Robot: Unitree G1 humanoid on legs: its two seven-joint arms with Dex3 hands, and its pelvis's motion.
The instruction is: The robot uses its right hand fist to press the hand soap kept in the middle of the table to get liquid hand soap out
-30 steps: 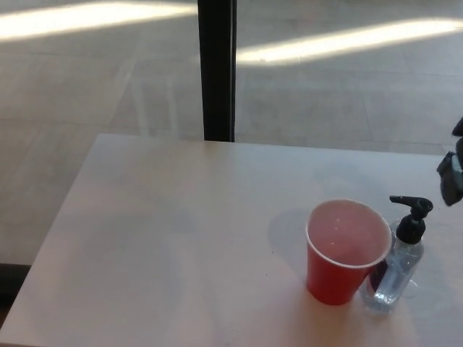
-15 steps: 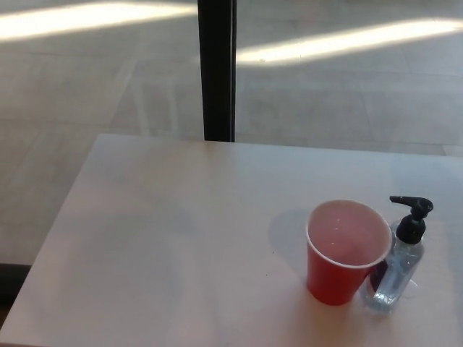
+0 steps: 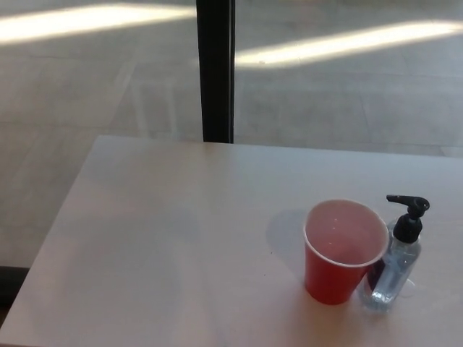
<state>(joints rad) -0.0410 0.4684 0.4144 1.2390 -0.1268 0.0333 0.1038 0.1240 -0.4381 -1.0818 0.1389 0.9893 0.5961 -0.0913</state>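
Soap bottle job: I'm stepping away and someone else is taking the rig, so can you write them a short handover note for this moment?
Robot hands: neither the left nor the right shows in the head view.
Things: the soap bottle stands upright near the right side of the table, its black pump up. A red cup stands right beside it on its left, open and apparently empty.
Done: no sign of soap dispensed; nothing is pressing on the pump.
Left: bring the right robot hand in as a fist, press the pump down and get soap out.
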